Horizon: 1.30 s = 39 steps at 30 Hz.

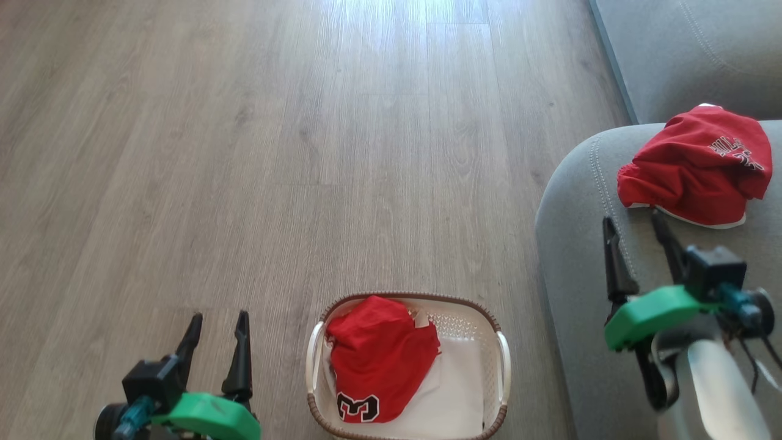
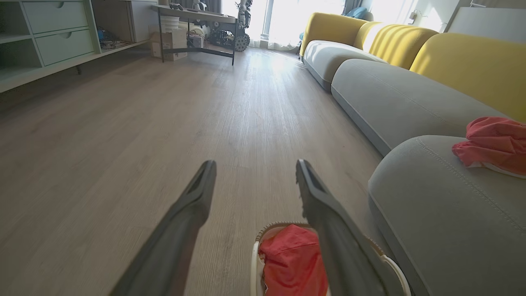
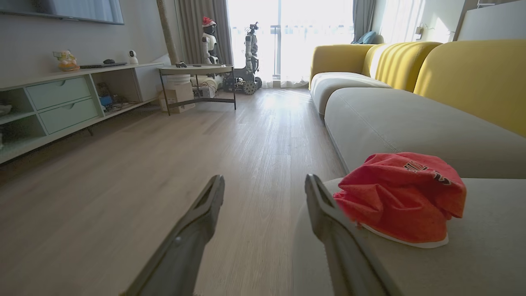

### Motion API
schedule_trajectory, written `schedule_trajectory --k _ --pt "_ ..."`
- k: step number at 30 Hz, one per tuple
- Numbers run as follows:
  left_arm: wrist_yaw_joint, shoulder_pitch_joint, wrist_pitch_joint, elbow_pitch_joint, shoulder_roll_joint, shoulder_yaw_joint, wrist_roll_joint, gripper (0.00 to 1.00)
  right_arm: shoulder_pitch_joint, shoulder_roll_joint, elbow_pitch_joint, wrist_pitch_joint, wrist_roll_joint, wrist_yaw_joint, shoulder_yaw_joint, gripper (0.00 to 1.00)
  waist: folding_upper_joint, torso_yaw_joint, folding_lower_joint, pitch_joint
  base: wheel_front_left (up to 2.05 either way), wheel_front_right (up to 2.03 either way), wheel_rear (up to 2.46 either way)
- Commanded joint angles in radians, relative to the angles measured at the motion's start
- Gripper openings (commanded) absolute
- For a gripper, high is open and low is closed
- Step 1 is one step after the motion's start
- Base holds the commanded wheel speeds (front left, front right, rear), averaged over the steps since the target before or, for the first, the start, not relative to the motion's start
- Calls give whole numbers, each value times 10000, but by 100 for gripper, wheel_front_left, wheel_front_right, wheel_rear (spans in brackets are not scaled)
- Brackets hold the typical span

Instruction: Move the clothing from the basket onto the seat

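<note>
While one jersey point(image 1: 693, 165) lies on the seat point(image 1: 574, 244), upper right, another jersey point(image 1: 379, 354) sits in the basket point(image 1: 464, 301).
Left gripper point(image 1: 219, 316) and right gripper point(image 1: 631, 217) gape wide, empty; the right seems just clear of cloth.

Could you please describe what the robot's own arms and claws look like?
The left claw and right claw match: two long, dark, tapering fingers rising from a bright green housing, with a black block and teal fitting behind. The right arm's forearm is pale and rounded, with thin dark cables trailing near its wrist.
</note>
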Motion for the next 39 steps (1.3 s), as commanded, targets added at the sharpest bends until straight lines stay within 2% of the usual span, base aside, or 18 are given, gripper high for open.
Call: schedule_trajectory --k 1,8,14,39 --pt "80 -250 -121 -366 321 448 92 100 -145 37 -501 34 140 -4 334 100 0 6 0 -23 0 0 0" --pt "261 333 -122 -756 416 734 210 100 943 38 -1470 152 797 -4 723 100 0 59 0 -196 0 0 0" --pt "390 643 -122 -839 506 992 124 100 1484 38 -1823 321 1030 -4 863 100 0 65 0 -296 0 0 0" --pt "491 1047 -118 -923 690 1120 -62 100 1916 39 -1811 670 1344 -4 929 100 0 23 0 -412 0 0 0"
